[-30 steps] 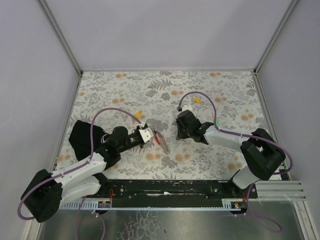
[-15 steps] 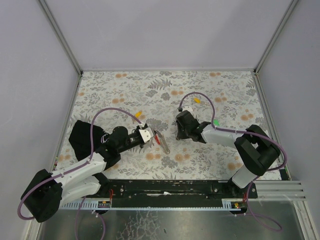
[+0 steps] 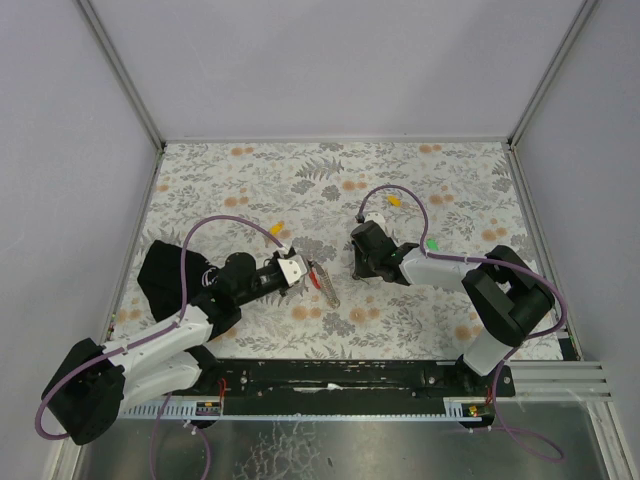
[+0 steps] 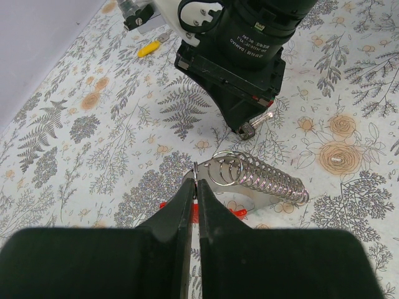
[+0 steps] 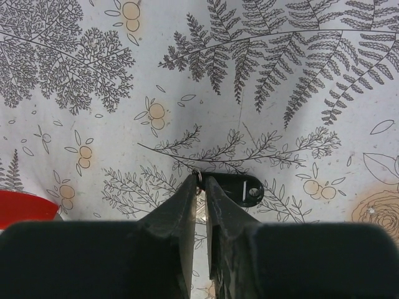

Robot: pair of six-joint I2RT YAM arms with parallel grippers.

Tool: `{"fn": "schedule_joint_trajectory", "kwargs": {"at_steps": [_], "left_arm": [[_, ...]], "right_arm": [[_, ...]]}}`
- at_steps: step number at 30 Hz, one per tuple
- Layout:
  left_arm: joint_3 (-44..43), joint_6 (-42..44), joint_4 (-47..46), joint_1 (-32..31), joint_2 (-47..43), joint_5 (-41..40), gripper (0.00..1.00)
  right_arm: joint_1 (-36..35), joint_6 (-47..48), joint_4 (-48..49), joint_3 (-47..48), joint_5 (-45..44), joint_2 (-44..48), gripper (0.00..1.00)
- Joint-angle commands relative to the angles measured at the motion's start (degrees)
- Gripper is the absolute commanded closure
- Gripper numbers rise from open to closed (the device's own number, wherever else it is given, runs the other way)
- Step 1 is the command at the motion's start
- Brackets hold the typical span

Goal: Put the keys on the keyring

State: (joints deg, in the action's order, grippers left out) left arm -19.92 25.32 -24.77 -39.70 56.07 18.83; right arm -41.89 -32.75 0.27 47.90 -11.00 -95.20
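Left wrist view: the left gripper (image 4: 197,182) has its jaws fully closed, pinching a wire loop of the keyring (image 4: 262,177). The keyring's silver coils and red part hang in the air from the fingers, above the floral tablecloth (image 4: 75,124). Right wrist view: the right gripper (image 5: 201,182) is down at the cloth, jaws a narrow slit apart, astride the end of the black-headed key (image 5: 240,188). Whether that key is gripped cannot be determined. Top external view: a yellow-headed key (image 3: 277,227) lies beyond the left gripper. A second yellow-headed key (image 3: 394,200) and a green-headed key (image 3: 433,244) lie near the right arm.
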Motion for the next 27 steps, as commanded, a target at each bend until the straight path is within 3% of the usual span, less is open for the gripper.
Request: {"fn": "schedule_joint_trajectory", "kwargs": {"at_steps": [1,4,9,27], "left_arm": [[-1.29,-0.41,-2.03,-0.11,-0.19,-0.09,1.0],[-1.34,-0.41,-2.05,-0.11,-0.07,-0.02,1.0],[-1.36,-0.3,-1.86,-0.18,-0.14,0.32,1.0],[-1.39,1.35,-1.9,-0.07,-0.73,6.45,1.0]], "right_arm": [[0.59,-0.91,1.77,1.54,0.28,0.35,0.83],[0.58,-0.76,2.2,1.41,0.91,0.63,0.86],[0.59,1.0,2.28,1.28,1.68,1.2,1.0],[0.58,30.1,13.23,-8.72,13.61,22.23,1.0]]}}
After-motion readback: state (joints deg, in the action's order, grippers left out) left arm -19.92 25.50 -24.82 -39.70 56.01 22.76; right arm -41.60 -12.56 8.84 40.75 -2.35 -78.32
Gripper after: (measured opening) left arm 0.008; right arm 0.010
